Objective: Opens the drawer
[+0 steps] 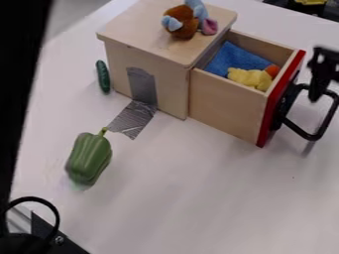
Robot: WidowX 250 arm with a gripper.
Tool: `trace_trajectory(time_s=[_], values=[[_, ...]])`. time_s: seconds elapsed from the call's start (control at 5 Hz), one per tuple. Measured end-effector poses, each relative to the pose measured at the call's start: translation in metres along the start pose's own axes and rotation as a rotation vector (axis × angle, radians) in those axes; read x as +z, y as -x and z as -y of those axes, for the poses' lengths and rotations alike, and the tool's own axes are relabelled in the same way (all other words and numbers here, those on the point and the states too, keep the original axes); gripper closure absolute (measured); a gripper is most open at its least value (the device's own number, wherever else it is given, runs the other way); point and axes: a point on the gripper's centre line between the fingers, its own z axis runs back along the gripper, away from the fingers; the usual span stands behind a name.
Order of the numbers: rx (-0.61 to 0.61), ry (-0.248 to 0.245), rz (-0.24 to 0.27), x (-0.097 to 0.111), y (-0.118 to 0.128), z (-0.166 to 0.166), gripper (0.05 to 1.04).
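The drawer (225,105) stands well out of the box (171,82), the gripper (319,89) by the handle (311,137); I can't tell how open the gripper is or whether it holds anything. A hard pull could drag the drawer free, spilling the toy (248,78).

Wooden cabinet (172,94): one. Drawer (228,106): one, with one black handle (315,135). Vegetables: two in all, one green bell pepper (89,158) and one cucumber (102,76). Plush toy (182,22): one. Blue cloth (232,58): one. Yellow item (250,78): one; whether the orange bit (272,70) counts separately, unclear. Gray tape (134,118): number of pieces unclear. Table (212,198): one. Gripper (323,77): one.
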Motion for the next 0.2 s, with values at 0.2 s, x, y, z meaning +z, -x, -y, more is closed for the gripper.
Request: trace_trajectory(time_s=[0.2], values=[[0.030,0.032,0.070,0.0477,-0.0069,-0.0011,0.085]])
